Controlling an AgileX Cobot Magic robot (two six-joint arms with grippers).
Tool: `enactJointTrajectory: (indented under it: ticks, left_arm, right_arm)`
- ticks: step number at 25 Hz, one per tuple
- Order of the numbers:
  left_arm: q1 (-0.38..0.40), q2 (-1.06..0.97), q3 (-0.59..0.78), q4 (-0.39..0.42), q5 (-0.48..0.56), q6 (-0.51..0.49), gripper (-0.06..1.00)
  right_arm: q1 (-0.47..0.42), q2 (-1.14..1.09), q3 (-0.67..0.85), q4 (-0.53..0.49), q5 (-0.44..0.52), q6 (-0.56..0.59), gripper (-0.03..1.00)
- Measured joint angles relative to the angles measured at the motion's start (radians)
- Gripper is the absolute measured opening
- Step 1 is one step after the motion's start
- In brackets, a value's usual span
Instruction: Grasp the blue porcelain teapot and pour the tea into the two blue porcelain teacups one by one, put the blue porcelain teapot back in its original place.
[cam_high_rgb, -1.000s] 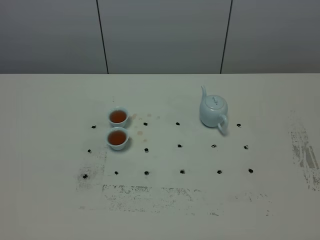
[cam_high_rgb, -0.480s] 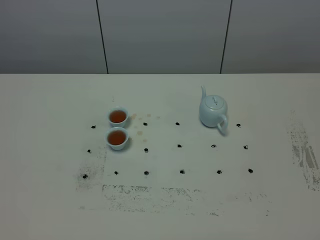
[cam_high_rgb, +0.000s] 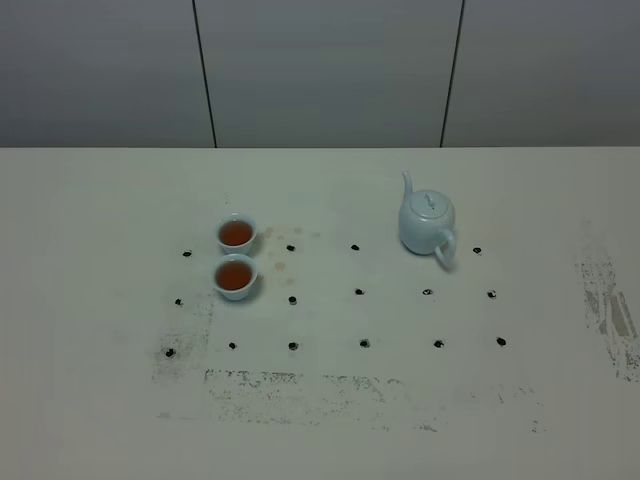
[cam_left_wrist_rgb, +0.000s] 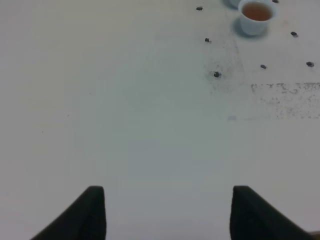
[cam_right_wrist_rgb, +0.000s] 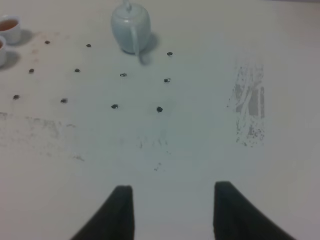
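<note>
The blue porcelain teapot (cam_high_rgb: 427, 222) stands upright on the table at the right of centre, lid on, spout pointing away and handle toward the near edge; the right wrist view shows the teapot (cam_right_wrist_rgb: 131, 27) too. The two blue porcelain teacups (cam_high_rgb: 236, 233) (cam_high_rgb: 235, 276) sit close together at the left, each holding amber tea. Both teacups appear in the left wrist view, one only in part. My left gripper (cam_left_wrist_rgb: 167, 192) is open over bare table, far from the cups. My right gripper (cam_right_wrist_rgb: 172, 187) is open, well short of the teapot. Neither arm appears in the high view.
A grid of small black dots (cam_high_rgb: 359, 292) marks the white table (cam_high_rgb: 100, 400). Scuffed grey patches lie along the near side (cam_high_rgb: 300, 385) and at the far right (cam_high_rgb: 610, 310). A few tea stains (cam_high_rgb: 280, 268) sit beside the cups. A grey panelled wall rises behind.
</note>
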Motion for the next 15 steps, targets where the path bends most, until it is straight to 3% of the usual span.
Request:
enactJointTrajectory:
  ticks: [15]
  left_arm:
    - [0.0,0.0,0.0,0.0,0.0,0.0,0.51]
  right_arm:
    - [0.0,0.0,0.0,0.0,0.0,0.003,0.36]
